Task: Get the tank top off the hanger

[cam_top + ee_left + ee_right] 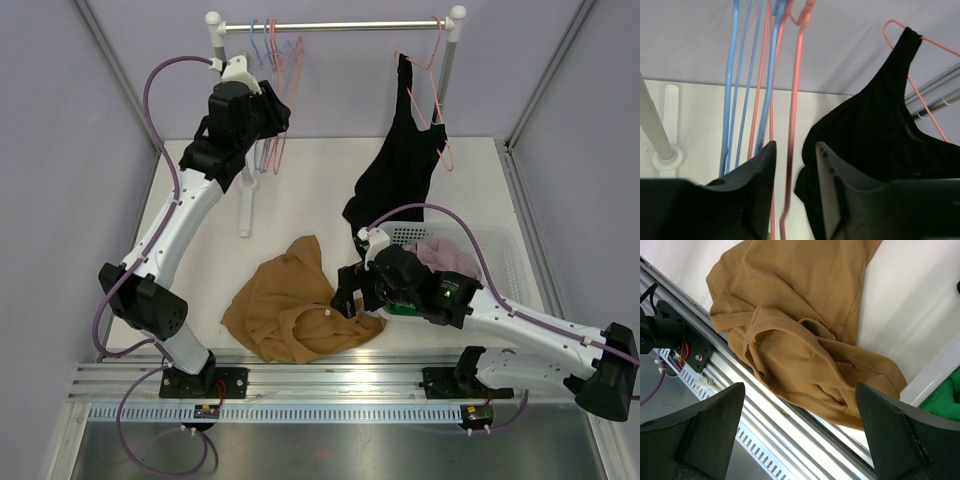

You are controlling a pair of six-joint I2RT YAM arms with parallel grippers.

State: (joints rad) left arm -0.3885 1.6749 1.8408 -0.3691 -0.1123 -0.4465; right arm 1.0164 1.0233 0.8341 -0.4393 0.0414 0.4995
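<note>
In the overhead view, the left gripper (272, 112) is raised in the upper left of the frame, just under the rail (340, 26) and right against a bunch of empty blue and pink hangers (275, 60). Its wrist camera shows the two dark fingers (762, 185) parted by a narrow gap and holding nothing. The wire of one empty pink hanger (795, 90) runs down in line with that gap; whether it touches a finger cannot be told.

Lower and nearer the middle, a brown shirt (290, 305) lies crumpled on the white table (320, 190), close to the near edge. The right gripper (346, 300) is low at the shirt's right edge. From its wrist camera the jaws stand wide apart and empty, and the brown shirt (800, 315) fills the view beyond them.

The black tank top (400, 170) hangs in the upper right of the overhead view. One strap is draped over a pink hanger (443, 150) hooked on the rail's right end, and the body sags down toward the table. It is well apart from the left gripper, to that gripper's right, and above and behind the right gripper. In the left wrist view the tank top (880, 140) fills the right half of the frame, beyond the right-hand finger, with its pink hanger (927, 107) showing beside it.

At the far right, a pale basket (500, 250) holds pink and green cloth.
</note>
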